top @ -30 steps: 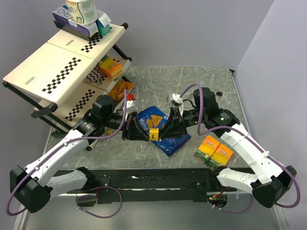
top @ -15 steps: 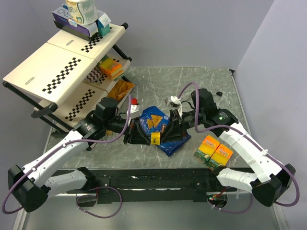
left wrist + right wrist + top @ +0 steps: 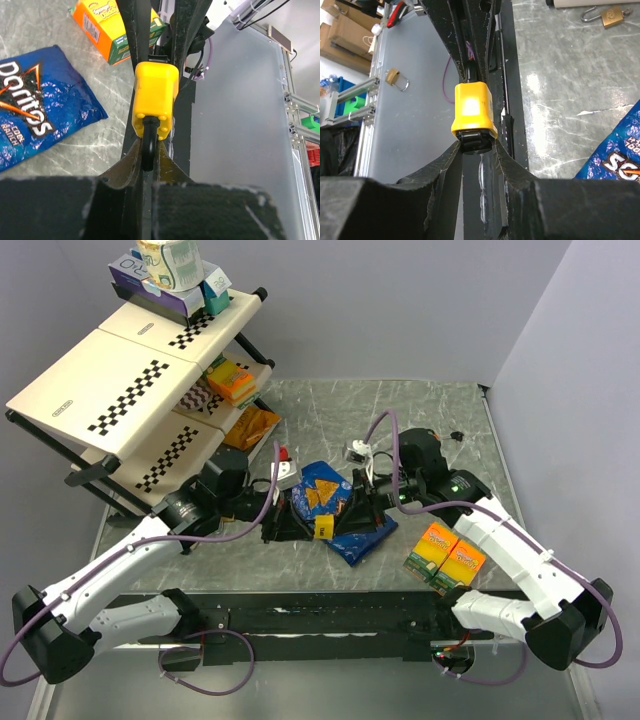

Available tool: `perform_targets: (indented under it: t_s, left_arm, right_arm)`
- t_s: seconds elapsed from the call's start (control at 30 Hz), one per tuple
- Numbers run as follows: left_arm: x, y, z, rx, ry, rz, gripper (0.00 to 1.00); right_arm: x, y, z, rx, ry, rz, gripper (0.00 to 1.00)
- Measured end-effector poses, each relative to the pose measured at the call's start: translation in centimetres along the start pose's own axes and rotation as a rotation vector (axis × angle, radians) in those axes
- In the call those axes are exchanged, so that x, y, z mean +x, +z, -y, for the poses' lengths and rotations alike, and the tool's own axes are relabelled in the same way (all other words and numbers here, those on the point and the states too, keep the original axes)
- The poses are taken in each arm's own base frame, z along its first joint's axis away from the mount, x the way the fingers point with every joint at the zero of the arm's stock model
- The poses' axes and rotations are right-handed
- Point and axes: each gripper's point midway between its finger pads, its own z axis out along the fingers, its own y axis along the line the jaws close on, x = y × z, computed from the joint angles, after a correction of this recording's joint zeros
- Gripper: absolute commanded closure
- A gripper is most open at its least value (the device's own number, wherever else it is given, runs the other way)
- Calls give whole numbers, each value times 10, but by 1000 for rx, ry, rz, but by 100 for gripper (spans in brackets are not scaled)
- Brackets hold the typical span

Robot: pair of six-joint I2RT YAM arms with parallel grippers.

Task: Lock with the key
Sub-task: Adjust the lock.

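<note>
A yellow padlock (image 3: pixel 323 528) hangs between my two grippers above the blue chip bag, near the table's front edge. My left gripper (image 3: pixel 301 526) is shut on its black shackle (image 3: pixel 148 144), with the lock body (image 3: pixel 155 95) just beyond the fingertips. My right gripper (image 3: pixel 346 523) is shut on the black key head (image 3: pixel 474 142), which sits in the bottom of the lock body (image 3: pixel 472 107). The two grippers face each other with the lock in line between them. The key's blade is hidden inside the lock.
A blue Doritos bag (image 3: pixel 335 502) lies under the grippers. Two orange boxes (image 3: pixel 446 554) lie at the right front. A slanted shelf rack (image 3: pixel 130 380) with boxes stands at the left. A brass padlock (image 3: pixel 612 16) lies on the table.
Both grippers and the yellow padlock have sunk slightly, staying closed on the lock and key. The right arm's elbow has moved a little left.
</note>
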Motion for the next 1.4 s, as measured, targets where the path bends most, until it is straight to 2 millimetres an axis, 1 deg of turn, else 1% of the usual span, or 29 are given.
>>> perform_targets:
  t_s: [0.23,0.33,0.37,0.47,0.53,0.57,0.63,0.67,0.73,0.77,0.87,0.9,0.93,1.0,1.03,1.07,1.13,1.17,1.23,1.3,1.4]
  left_arm:
    - [6,-1,0,-8,-28,-19,99]
    - [3,-4,5,13,-26,-10,99]
    - [2,-5,6,23,-29,-7,99]
    - [-3,-11,6,57,-37,16,99]
    - [-8,-15,6,77,-35,34,99]
    - [-10,-16,6,86,-30,41,99]
    - [-15,-18,4,94,0,59,99]
    - [-16,-19,3,95,20,66,99]
    - [-17,-20,1,91,39,70,99]
    - [-17,-21,-1,88,46,72,99]
    - [-18,-22,-5,78,73,77,99]
    - [-18,-23,-6,74,80,78,99]
    - [-18,-23,-7,74,84,78,99]
    - [-18,-24,-7,79,94,80,99]
    - [-19,-24,-6,86,100,81,99]
    - [-19,-25,-5,92,103,82,99]
    - [-19,-25,-1,122,106,81,99]
    - [-19,-25,1,138,107,80,99]
    - [-19,-24,5,168,104,81,99]
    - [-22,-23,7,190,98,88,99]
    - [-29,-23,11,208,98,105,99]
  right_arm:
    - [4,4,1,-2,19,-14,100]
    - [4,4,-1,-13,3,-14,100]
    - [4,3,-2,-16,-7,-11,98]
    - [-2,2,-4,-22,-52,8,82]
    - [-7,1,-5,-24,-86,26,73]
    - [-9,0,-5,-24,-101,34,67]
    - [-14,-4,-4,-23,-127,53,62]
    - [-16,-7,-2,-20,-138,62,56]
    - [-19,-13,1,-11,-149,73,50]
    - [-19,-17,3,-1,-151,76,44]
    - [-20,-31,10,37,-148,84,33]
    - [-21,-35,12,50,-149,85,31]
    - [-22,-39,12,58,-153,86,31]
    - [-23,-43,7,60,-170,85,35]
    - [-23,-44,3,58,-183,87,38]
    - [-23,-45,2,58,-186,88,45]
    - [-25,-47,-2,61,-198,95,50]
    - [-25,-47,-3,63,-194,97,56]
    - [-27,-46,-4,72,-193,103,60]
    - [-29,-43,-4,78,-182,105,68]
    - [-31,-38,-5,73,-164,109,75]
